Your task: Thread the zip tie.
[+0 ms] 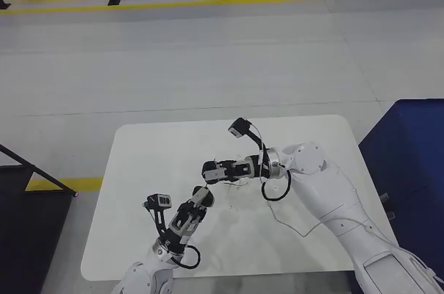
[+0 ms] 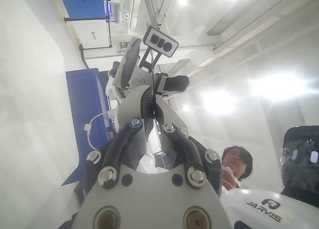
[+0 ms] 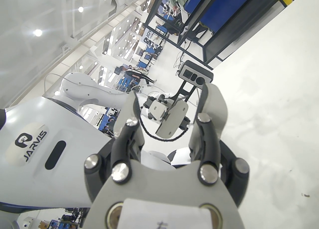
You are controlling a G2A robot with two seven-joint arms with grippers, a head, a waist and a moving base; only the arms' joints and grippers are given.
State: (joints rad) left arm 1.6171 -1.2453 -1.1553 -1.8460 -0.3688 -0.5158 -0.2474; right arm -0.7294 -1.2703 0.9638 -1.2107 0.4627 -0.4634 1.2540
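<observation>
Left claw (image 2: 150, 98) is pinched tight on the thin black zip tie (image 2: 152, 78), right claw (image 3: 170, 93) spread wide just beside it, both above the white table (image 1: 148, 162).

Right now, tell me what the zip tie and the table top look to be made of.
The zip tie: likely flexible black plastic, matte; it bends in a curve and shows fine ridges. The table top: smooth white board, perhaps laminate; faint scuffs, little glare.
</observation>
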